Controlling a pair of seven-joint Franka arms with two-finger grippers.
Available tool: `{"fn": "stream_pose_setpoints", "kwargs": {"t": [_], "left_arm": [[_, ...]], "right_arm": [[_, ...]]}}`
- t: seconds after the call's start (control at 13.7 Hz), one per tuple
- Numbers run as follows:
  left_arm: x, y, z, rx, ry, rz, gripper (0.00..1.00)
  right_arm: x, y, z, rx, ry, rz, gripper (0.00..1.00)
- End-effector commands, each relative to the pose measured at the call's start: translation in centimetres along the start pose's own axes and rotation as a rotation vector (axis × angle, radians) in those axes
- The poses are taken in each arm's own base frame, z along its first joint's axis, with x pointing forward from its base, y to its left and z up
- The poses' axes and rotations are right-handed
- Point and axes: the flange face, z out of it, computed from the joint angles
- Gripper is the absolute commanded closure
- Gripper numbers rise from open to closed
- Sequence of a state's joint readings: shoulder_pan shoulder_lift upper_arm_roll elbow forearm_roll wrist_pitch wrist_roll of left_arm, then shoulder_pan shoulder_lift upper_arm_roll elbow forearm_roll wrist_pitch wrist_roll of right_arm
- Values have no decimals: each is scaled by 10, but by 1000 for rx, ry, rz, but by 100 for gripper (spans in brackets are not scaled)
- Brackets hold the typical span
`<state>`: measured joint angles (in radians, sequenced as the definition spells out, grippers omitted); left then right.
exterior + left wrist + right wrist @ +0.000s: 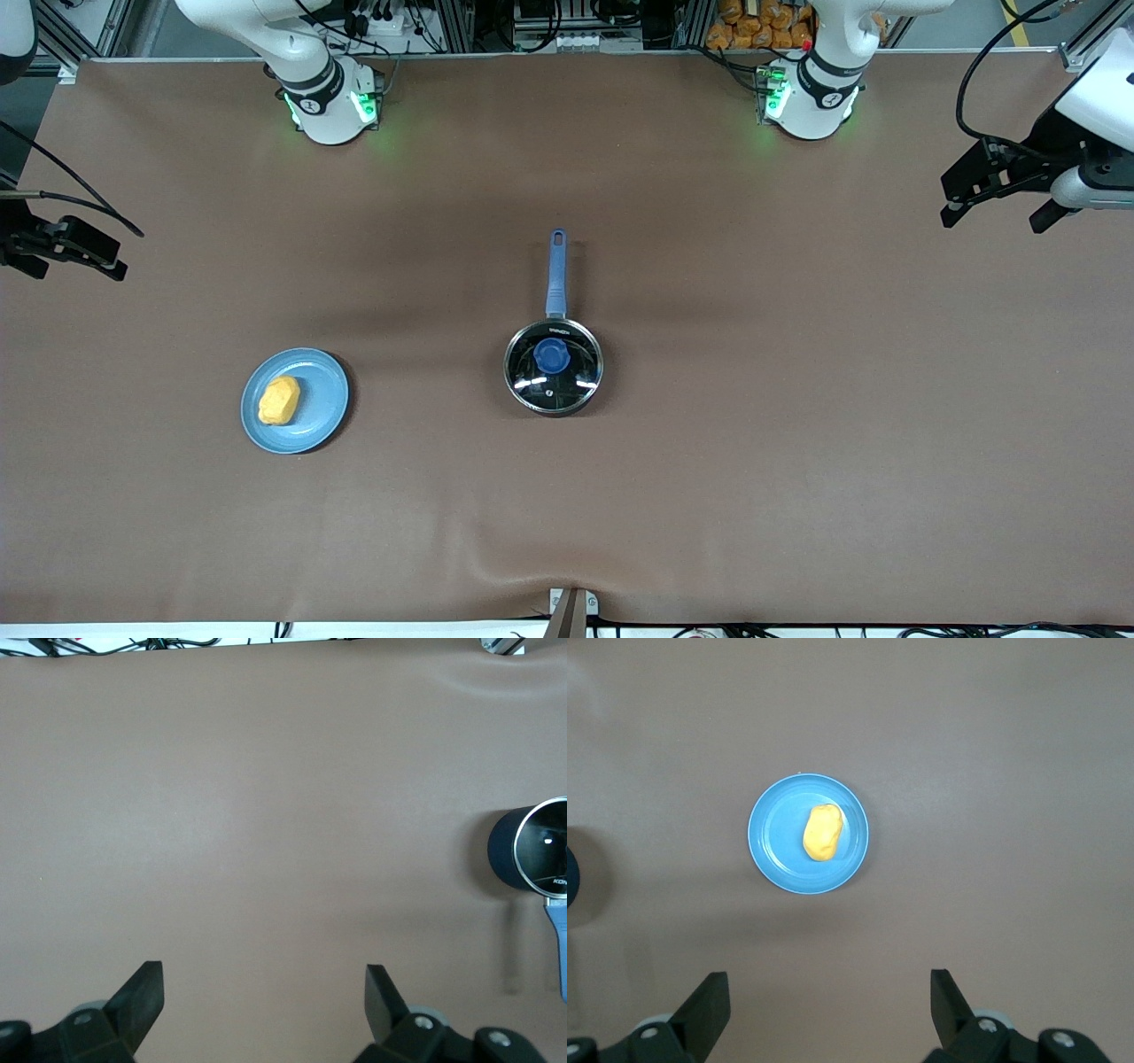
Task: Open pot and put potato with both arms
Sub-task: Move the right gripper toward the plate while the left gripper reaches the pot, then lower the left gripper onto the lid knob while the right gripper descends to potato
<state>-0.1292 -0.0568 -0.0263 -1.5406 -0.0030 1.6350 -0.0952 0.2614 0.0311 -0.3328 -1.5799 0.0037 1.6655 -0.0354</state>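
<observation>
The black pot (554, 390) stands at the table's middle with its glass lid and blue knob (551, 354) on. Its blue handle (556, 275) points toward the robots' bases. The pot's edge also shows in the left wrist view (509, 855). The yellow-orange potato (279, 400) lies on a light-blue plate (323, 399) toward the right arm's end; the right wrist view shows the potato (822, 832) too. My left gripper (994, 217) is open and empty, up over the left arm's end of the table (264, 979). My right gripper (75, 266) is open and empty over the right arm's end (830, 988).
The plate (775, 837) lies apart from the pot, about level with it. The brown table cover (709, 496) has a wrinkle near its front edge. Cables and frame parts run along the edge by the arms' bases.
</observation>
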Motion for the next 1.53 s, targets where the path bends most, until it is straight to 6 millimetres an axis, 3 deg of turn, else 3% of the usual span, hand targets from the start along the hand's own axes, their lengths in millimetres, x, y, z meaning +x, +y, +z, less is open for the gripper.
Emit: {"fn": "stream_pose_setpoints", "kwargs": {"t": [0.0,0.29,0.44,0.58,0.8,0.95,1.17,1.46], "left_arm": [[-11,2,-5,-11,6,-39,0],[-8,3,15,-8,-20,-6,0],[-7,9,22,-14,-10,4,0],[-8,14,35,-14,-18,15,0],[-16,49,59,-18,-64,66,0],[-13,100,81,-33,-65,134,0],[-14,188,133,-41,-78,128,0],[-14,292,208,-16,-108,121,0]], "right_arm": [[-6,1,-3,-11,10,-10,0],[-4,-1,1,-9,4,-11,0],[4,-3,13,-7,4,-8,0],[17,-4,40,-4,-21,3,0],[40,-2,99,26,-69,40,0],[56,-7,142,21,-87,46,0],[72,-12,205,30,-109,66,0],[74,-19,295,46,-122,97,0]]}}
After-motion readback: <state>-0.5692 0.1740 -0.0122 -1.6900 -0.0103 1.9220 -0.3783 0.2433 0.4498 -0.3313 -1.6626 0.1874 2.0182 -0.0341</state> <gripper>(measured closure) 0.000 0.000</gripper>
